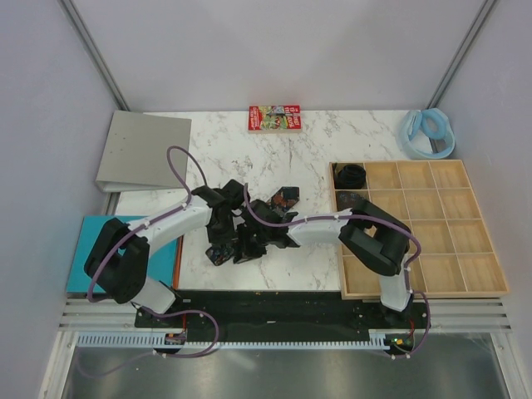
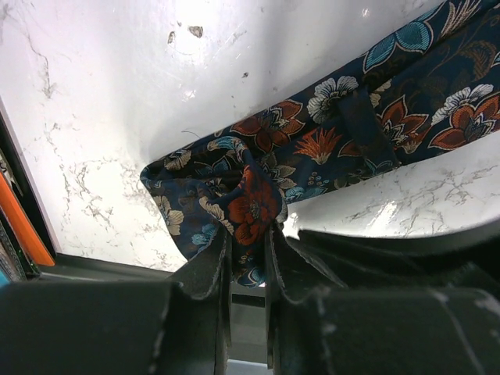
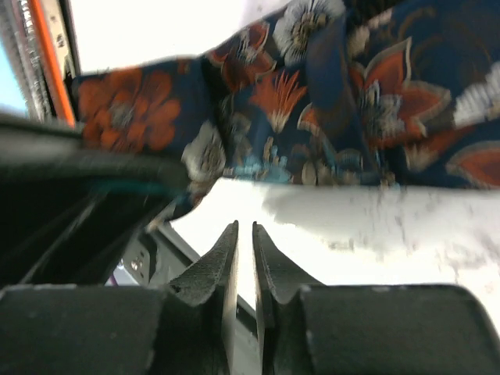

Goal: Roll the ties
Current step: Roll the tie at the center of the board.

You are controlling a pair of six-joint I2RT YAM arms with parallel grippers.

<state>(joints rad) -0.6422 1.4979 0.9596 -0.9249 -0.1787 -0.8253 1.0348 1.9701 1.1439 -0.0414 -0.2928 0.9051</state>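
Navy tie [image 2: 312, 133] | left gripper [image 2: 248, 238] pinches its end | right gripper [image 3: 244, 234] pressed together, seemingly empty | box [image 1: 273, 117] lettering unreadable

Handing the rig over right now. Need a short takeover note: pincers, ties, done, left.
The left pincer is shut on a bunched fold of a tie.
The right pincer is shut and empty, with floral fabric just beyond its tips.
The one loose tie lies mid-table between the arms.
Done: one rolled tie sits in the far-left compartment of the tray. The right arm half hides a dark shape in the next one.
Left: roll this tie.
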